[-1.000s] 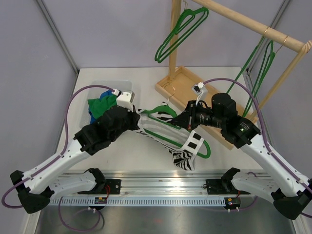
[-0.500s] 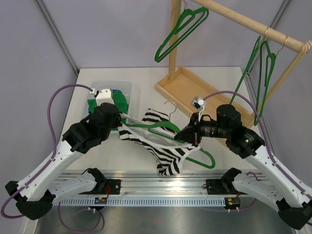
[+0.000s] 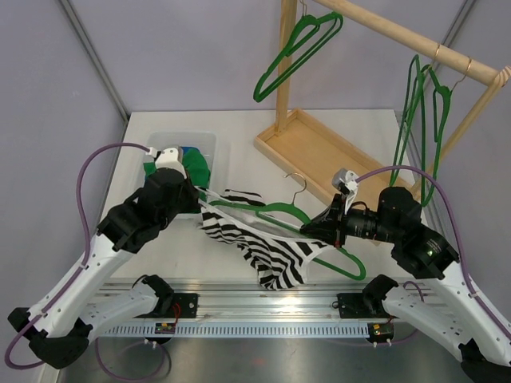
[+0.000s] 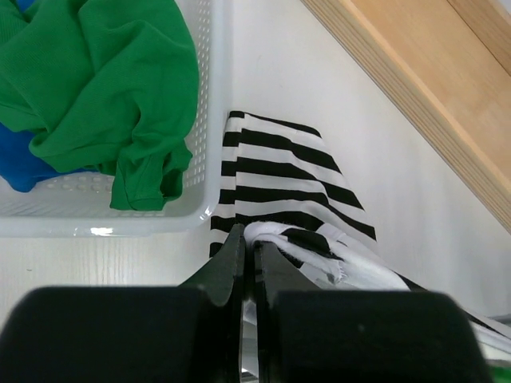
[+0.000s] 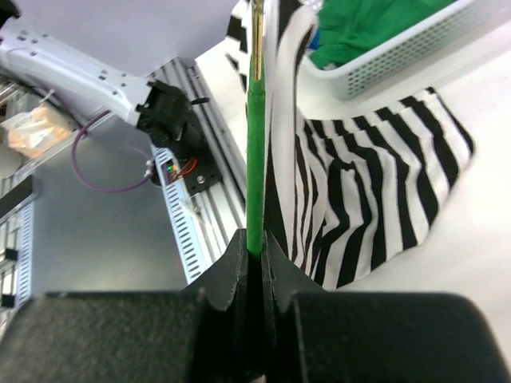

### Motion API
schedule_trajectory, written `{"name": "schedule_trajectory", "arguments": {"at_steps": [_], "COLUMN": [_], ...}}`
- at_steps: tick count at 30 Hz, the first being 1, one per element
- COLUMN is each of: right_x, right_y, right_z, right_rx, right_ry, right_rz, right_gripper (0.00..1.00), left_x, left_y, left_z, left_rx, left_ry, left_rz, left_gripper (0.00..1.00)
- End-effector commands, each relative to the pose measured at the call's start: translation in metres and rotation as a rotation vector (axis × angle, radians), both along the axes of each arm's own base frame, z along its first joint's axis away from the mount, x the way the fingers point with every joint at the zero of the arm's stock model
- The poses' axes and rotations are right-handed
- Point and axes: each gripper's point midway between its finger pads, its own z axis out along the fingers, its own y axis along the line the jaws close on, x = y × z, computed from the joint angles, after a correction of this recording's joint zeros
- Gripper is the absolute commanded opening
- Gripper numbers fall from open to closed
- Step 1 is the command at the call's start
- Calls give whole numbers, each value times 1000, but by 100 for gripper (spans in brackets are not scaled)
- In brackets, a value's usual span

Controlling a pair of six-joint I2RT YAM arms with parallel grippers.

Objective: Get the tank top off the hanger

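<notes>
Tank top (image 3: 275, 263), zebra-striped, is stretched between the two grippers low over the table (image 3: 247, 136), one end sagging toward the front rail (image 3: 263, 299). Right gripper (image 3: 318, 229) is clamped tight on the green hanger (image 3: 281, 210), which has striped fabric draped across it. Left gripper (image 3: 204, 199) is pinched closed on a white-edged strap of the top. Just behind it sits a white basket (image 3: 206, 142) holding green and blue clothes (image 3: 197, 163). Farther back stand a wooden tray (image 3: 307, 144) and a rack (image 3: 399, 36) carrying spare hangers (image 3: 291, 56).
</notes>
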Motion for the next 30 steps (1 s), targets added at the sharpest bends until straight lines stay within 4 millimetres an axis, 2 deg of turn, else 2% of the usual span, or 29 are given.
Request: {"name": "schedule_trajectory", "arguments": {"at_steps": [1, 2, 4, 6, 9, 14, 22, 25, 26, 27, 28, 29, 30], "right_x": [-5, 6, 14, 18, 21, 4, -11, -3, -1, 5, 15, 17, 18], "right_y": [-15, -20, -21, -15, -3, 6, -21, -31, -34, -37, -40, -40, -41], "right_z": [13, 10, 6, 2, 2, 21, 48, 62, 69, 75, 84, 90, 99], "right_rx": [0, -10, -24, -24, -3, 93, 183, 243, 277, 311, 373, 422, 480], "right_ry": [-53, -47, -33, -8, -1, -81, -256, -304, -311, -312, -333, -333, -353], "right_rz": [-54, -128, -165, -163, -119, 1, -65, -156, -185, -228, -286, -299, -307], "right_gripper": [0, 0, 0, 0, 0, 0, 0, 0, 0, 0, 0, 0, 0], "left_x": [8, 5, 2, -2, -5, -1, 0, -2, -5, -8, -14, -26, -28], "left_y": [40, 44, 46, 36, 22, 22, 15, -4, -24, -35, -46, -64, -77], "left_z": [9, 14, 22, 32, 37, 16, -14, -16, -9, -6, -15, -12, -4], "left_rx": [61, 50, 37, -11, -51, -10, -13, -67, -143, -184, -216, -283, -328], "left_ry": [-53, -66, -88, -118, -128, -66, 9, 7, -15, -25, -10, 1, -32], "left_rz": [143, 145, 139, 72, -6, 12, 15, -77, -169, -224, -281, -392, -452], "left_gripper": [0, 0, 0, 0, 0, 0, 0, 0, 0, 0, 0, 0, 0]}}
